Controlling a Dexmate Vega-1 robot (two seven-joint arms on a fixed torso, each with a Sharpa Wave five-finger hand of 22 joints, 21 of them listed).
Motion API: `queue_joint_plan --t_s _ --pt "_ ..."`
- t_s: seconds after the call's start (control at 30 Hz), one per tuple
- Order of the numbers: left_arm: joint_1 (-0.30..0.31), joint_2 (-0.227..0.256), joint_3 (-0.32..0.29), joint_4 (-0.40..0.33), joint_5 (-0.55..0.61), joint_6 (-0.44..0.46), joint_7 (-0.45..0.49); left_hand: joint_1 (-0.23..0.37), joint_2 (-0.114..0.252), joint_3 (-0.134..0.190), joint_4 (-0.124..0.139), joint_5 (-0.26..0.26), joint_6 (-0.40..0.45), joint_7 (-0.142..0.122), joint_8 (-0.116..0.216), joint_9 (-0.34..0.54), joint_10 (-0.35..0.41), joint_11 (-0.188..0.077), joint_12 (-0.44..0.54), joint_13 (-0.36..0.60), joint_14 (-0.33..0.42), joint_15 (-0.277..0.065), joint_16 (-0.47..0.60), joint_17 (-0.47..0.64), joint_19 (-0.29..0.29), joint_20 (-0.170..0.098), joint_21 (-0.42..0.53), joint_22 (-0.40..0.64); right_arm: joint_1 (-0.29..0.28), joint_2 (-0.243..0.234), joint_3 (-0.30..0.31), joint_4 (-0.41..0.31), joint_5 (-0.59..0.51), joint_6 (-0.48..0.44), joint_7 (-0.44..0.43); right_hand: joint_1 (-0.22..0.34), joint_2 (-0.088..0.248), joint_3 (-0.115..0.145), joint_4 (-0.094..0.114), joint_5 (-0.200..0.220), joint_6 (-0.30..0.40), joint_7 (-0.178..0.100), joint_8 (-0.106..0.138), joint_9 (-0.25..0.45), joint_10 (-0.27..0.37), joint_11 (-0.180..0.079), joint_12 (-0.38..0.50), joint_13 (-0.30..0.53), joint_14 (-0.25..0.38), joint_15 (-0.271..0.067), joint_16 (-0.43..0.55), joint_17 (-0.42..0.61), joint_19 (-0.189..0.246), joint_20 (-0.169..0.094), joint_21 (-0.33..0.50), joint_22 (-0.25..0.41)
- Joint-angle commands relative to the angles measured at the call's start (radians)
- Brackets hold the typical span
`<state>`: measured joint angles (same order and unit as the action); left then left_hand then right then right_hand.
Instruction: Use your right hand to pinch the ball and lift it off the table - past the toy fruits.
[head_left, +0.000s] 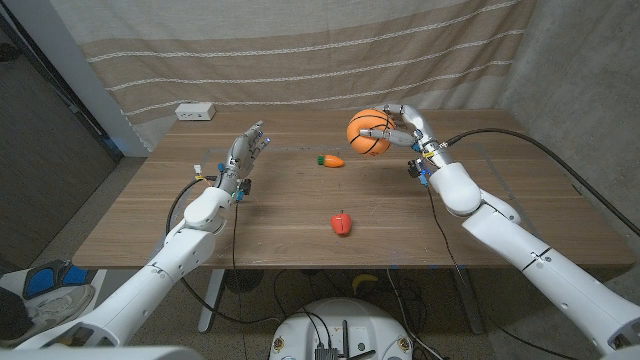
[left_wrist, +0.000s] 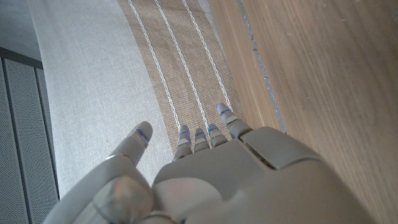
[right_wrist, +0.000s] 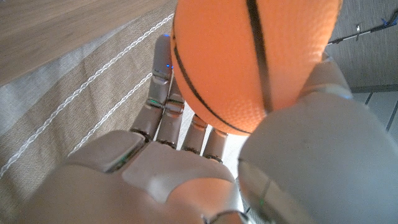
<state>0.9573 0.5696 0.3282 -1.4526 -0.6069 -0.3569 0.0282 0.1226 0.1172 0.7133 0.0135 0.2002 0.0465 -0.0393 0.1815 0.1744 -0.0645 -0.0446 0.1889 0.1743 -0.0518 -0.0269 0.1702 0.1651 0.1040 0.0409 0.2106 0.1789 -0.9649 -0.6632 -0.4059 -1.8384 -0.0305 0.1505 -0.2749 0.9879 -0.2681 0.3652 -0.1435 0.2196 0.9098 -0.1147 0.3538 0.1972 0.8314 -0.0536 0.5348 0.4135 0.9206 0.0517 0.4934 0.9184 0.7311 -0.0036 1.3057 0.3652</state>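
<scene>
The right hand is holding the ball above the tabletop, beyond the carrot and red fruit; the left hand is hovering open.

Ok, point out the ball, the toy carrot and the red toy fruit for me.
ball (head_left: 367, 132), head view, on its orange front with black seams, held in the right hand (head_left: 410, 128).
toy carrot (head_left: 332, 160), head view, on its orange body.
red toy fruit (head_left: 342, 223), head view, on its middle.
</scene>
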Motion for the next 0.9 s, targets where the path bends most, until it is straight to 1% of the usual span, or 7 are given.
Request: queue_joint_plan --t_s 0.03,0.23,0.47,0.6,0.8,0.9 --pt "0.008 0.004 -0.001 -0.014 0.003 0.002 0.005 -0.015 0.054 0.006 -0.002 -0.003 0.006 -0.003 0.001 0.002 0.002 0.003 0.005 0.005 0.005 -0.001 0.006 0.002 0.009 0.001 0.000 0.005 -0.029 0.016 0.049 0.041 0.156 0.123 0.006 0.360 0.355 -0.002 -0.001 0.008 0.136 0.101 0.002 0.004 0.042 -0.018 0.001 0.137 0.184 -0.279 -0.004 0.003 -0.074 -0.203 0.005 0.001" --pt "0.014 0.007 -0.003 -0.020 0.003 0.000 0.007 -0.016 0.054 0.006 -0.001 -0.003 0.004 -0.002 0.000 0.002 0.002 0.003 0.005 0.005 0.005 -0.002 0.006 0.002 0.009 0.000 -0.001 0.005 -0.036 0.030 0.068 0.070 0.215 0.163 0.022 0.360 0.355 -0.003 -0.001 0.008 0.137 0.101 0.001 0.005 0.042 -0.017 0.000 0.141 0.184 -0.279 -0.005 0.005 -0.074 -0.203 0.008 -0.002" --pt "0.015 0.009 -0.004 -0.018 -0.001 -0.003 0.000 -0.017 0.054 0.007 -0.001 -0.003 0.007 -0.003 0.001 0.002 0.003 0.003 0.005 0.005 0.005 -0.001 0.006 0.002 0.009 0.000 -0.001 0.005 -0.037 0.042 0.073 0.086 0.239 0.176 0.024 0.361 0.357 -0.003 -0.001 0.009 0.137 0.102 -0.001 0.005 0.043 -0.017 -0.001 0.145 0.184 -0.279 -0.005 0.006 -0.074 -0.203 0.011 -0.006" --pt "0.013 0.010 -0.007 -0.014 -0.006 -0.003 -0.007 -0.018 0.054 0.007 -0.001 -0.003 0.006 -0.004 0.001 0.002 0.003 0.002 0.005 0.005 0.005 -0.001 0.006 0.002 0.009 0.000 -0.001 0.005 -0.035 0.054 0.076 0.104 0.277 0.194 0.040 0.361 0.357 -0.004 0.000 0.009 0.136 0.102 -0.003 0.006 0.045 -0.015 -0.001 0.148 0.185 -0.279 -0.006 0.008 -0.074 -0.203 0.013 -0.009" --pt "0.010 0.014 -0.009 -0.006 -0.014 -0.004 -0.020 -0.018 0.053 0.007 -0.001 -0.003 0.006 -0.005 0.001 0.002 0.002 0.003 0.005 0.005 0.005 -0.001 0.006 0.002 0.009 -0.001 -0.001 0.005 -0.034 0.071 0.079 0.124 0.303 0.211 0.042 0.363 0.358 -0.005 0.000 0.009 0.135 0.105 -0.005 0.006 0.043 -0.015 -0.002 0.152 0.186 -0.278 -0.006 0.010 -0.074 -0.203 0.016 -0.013" --pt "0.007 0.017 -0.009 -0.002 -0.013 -0.007 -0.028 -0.018 0.053 0.007 -0.001 -0.003 0.006 -0.005 0.001 0.002 0.002 0.003 0.005 0.005 0.005 -0.002 0.006 0.002 0.009 -0.001 -0.001 0.005 -0.032 0.076 0.080 0.133 0.318 0.217 0.049 0.364 0.359 -0.005 0.000 0.010 0.135 0.105 -0.007 0.007 0.043 -0.012 -0.003 0.155 0.186 -0.278 -0.007 0.011 -0.074 -0.203 0.019 -0.017"
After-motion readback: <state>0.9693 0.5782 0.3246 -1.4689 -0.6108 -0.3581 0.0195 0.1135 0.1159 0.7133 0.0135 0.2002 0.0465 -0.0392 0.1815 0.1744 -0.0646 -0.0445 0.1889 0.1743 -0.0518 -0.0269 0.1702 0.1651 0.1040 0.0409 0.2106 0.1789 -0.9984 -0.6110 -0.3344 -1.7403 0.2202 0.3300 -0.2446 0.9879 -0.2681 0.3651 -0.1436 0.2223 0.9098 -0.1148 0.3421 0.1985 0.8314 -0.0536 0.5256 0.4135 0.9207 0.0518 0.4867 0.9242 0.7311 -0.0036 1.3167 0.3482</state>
